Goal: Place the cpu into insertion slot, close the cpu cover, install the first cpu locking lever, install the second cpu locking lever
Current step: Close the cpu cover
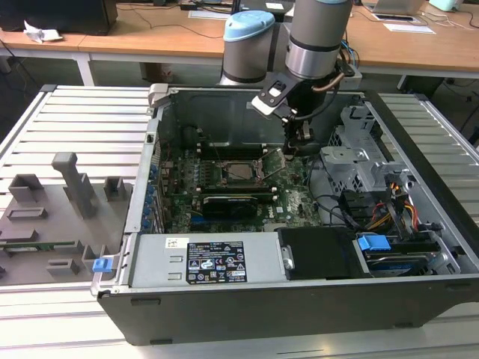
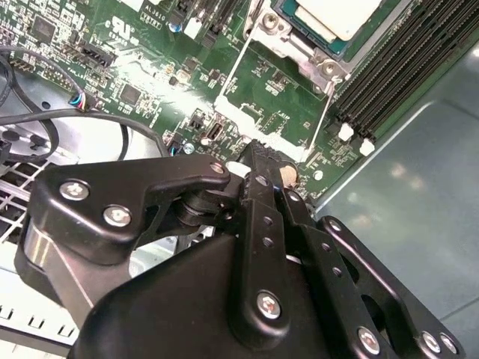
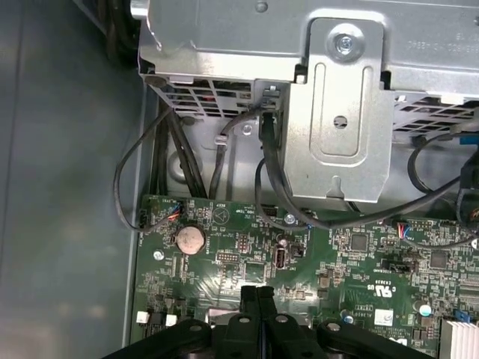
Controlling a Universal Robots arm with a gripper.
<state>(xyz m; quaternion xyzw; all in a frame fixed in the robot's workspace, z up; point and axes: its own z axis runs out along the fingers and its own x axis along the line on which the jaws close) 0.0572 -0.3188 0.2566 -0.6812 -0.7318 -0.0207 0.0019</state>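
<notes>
Ribbed aluminium makes up the table (image 1: 82,120), and on it lies an open black computer case (image 1: 299,307), with grey plastic fixtures (image 1: 60,202) on the exterior view's left. A grey robot arm (image 1: 318,34) reaches down into the case over the green motherboard (image 1: 224,198), beyond the long black expansion card (image 1: 236,202) (it lies across the board, near the socket). The gripper (image 1: 298,138) hangs low at the board's edge beside the silver drive cage (image 3: 344,112). In the first wrist view its two black fingers (image 3: 249,299) are pressed together with nothing visible between them. The cpu (image 2: 329,15) sits in its socket, well apart from the gripper. The cpu cover (image 2: 296,46) seems to lie flat around it, as far as I can tell. A thin wire lever (image 2: 228,71) stands between socket and fingertips.
</notes>
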